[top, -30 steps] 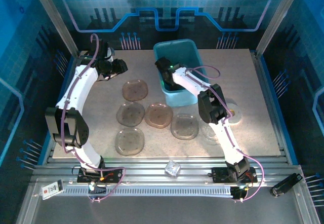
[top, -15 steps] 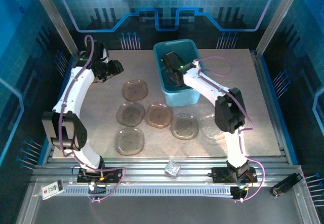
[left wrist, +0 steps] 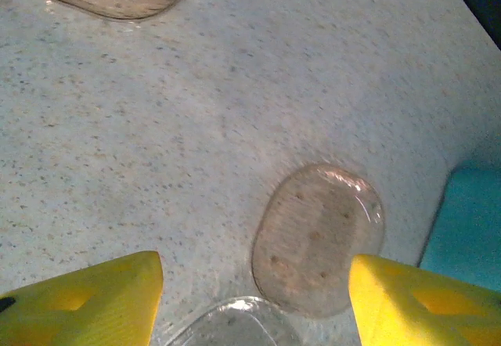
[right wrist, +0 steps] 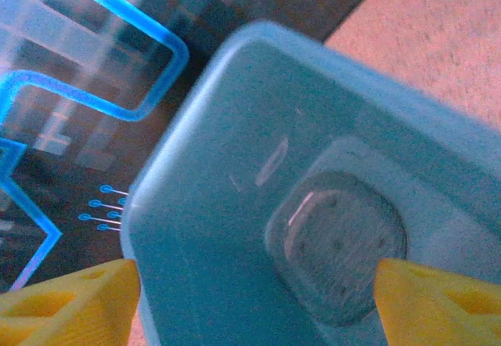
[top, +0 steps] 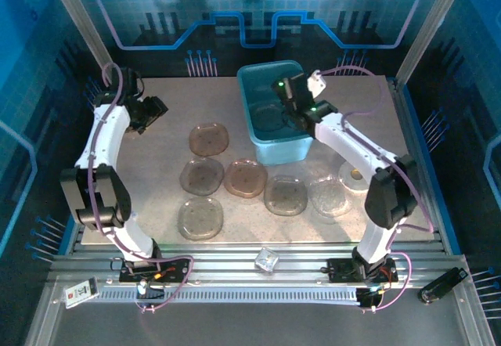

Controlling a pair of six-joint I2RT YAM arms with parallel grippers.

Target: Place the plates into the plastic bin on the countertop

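- Right now my right gripper [right wrist: 254,287] has its yellow fingers [right wrist: 74,291] spread wide with nothing between them. It hangs above the teal-blue rectangular plastic bin [top: 274,150], which sits toward the far edge of the beige speckled countertop [top: 156,166].
- Below those jaws, one smoky translucent rounded-square plate [right wrist: 337,244] lies flat on the bin's floor. I judge that plate done, and the empty jaws are free to lift clear of the walls.
- My left gripper [left wrist: 250,291] is partly open and holds nothing. It hangs well up near the far left corner of the surface, probably to stay out of the right arm's path over the bin.
- Between its fingers I see a brown plate [left wrist: 317,240] lying flat, near the bin's left wall; that looks like its handiest pick.
- Further out, the other plates [top: 202,176] lie flat in a loose cluster between the bin and the near edge, some with edges touching. Their thin rims sit flush on the surface, so I expect each to need a low, careful pinch.
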